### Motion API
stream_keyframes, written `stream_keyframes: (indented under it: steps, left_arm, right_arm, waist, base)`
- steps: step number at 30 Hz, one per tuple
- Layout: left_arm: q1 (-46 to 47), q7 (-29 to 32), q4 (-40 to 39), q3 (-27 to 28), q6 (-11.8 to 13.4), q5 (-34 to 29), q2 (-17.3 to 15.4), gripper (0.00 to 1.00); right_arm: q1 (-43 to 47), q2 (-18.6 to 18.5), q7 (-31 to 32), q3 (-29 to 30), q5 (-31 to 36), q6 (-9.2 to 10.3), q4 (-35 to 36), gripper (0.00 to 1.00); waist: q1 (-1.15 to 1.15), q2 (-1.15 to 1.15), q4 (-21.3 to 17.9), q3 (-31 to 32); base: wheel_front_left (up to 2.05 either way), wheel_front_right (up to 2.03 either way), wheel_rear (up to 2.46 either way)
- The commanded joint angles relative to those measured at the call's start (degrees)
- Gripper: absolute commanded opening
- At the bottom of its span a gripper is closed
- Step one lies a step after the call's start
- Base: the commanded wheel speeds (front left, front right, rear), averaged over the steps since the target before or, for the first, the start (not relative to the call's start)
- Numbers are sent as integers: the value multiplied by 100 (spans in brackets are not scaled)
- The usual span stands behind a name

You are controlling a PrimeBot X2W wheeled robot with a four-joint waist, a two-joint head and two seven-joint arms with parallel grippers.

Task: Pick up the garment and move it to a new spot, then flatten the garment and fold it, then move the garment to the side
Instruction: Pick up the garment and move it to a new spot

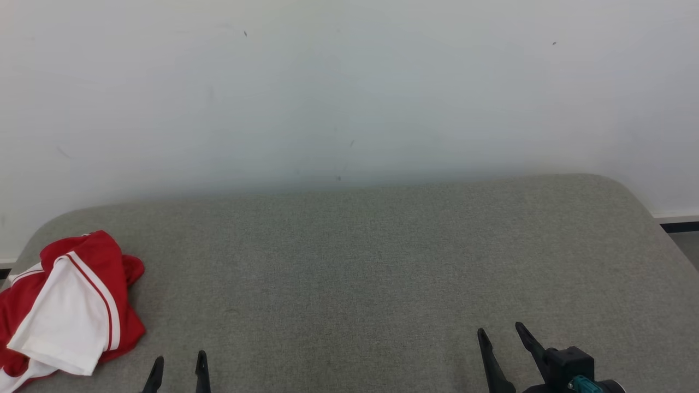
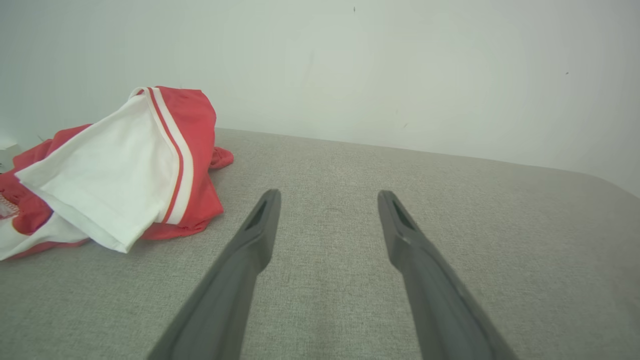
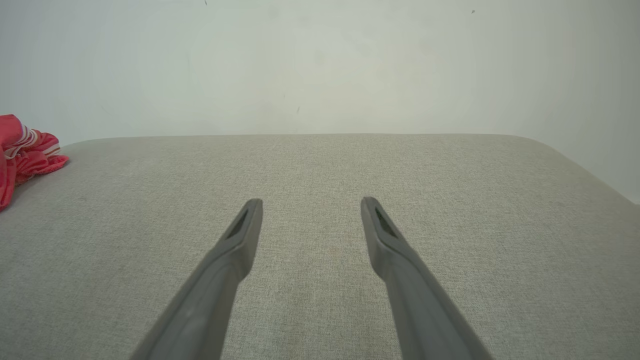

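- Now, with the job not yet begun: the red-and-white garment (image 1: pixel 65 305) lies crumpled in a heap at the left edge of the grey fabric worktop (image 1: pixel 382 262), a white panel (image 1: pixel 60 322) with a red stripe thrown over its top.
- My left jaws stand wide open and empty at the near edge, just beside the garment but not touching it. In the left wrist view it sits off to the left of my fingers (image 2: pixel 260 225), so nothing lies between them.
- My right jaws, equally open and empty, hover at the near edge toward the right side, well apart from the garment and over bare fabric.
- Both pairs point toward the pale wall (image 1: pixel 349 82) beyond the far edge, a ready stance, I judge, with neither arm committed.
- Nothing of the task looks done: the garment is unlifted, unflattened and unfolded. The broad bare middle of the worktop seems the likely new spot.
- Being nearer, my left jaws look best placed for the first hold. A bunched garment may rise in layers, so a grip on one edge could leave the rest dragging.
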State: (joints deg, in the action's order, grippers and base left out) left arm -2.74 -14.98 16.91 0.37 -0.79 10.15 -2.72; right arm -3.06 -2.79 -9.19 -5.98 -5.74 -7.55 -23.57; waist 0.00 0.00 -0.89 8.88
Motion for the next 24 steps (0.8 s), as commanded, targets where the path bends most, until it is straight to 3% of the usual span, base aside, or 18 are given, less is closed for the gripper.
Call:
stream_keyframes:
  steps: [1,12,18,24]
  left_arm:
    - [8,-32,12,12,10,-2,-30,100]
    - [79,-23,20,-3,12,14,-31,100]
    - [24,-20,-27,71,3,-64,-36,100]
    - [-93,-20,-118,254,-17,-128,-132,100]
  right_arm:
    - [36,-17,-48,5,1,12,-15,100]
    - [57,-16,-83,56,-19,12,-30,100]
    - [91,-15,-133,72,-109,12,-52,100]
    - [72,-13,-267,97,-281,12,-152,100]
  waist:
    - [0,0,4,-5]
    - [0,0,216,-10]
    - [0,0,651,-13]
    - [0,0,1407,-22]
  base:
    - [0,0,0]
    - [0,0,0]
    - [0,0,0]
    - [0,0,0]
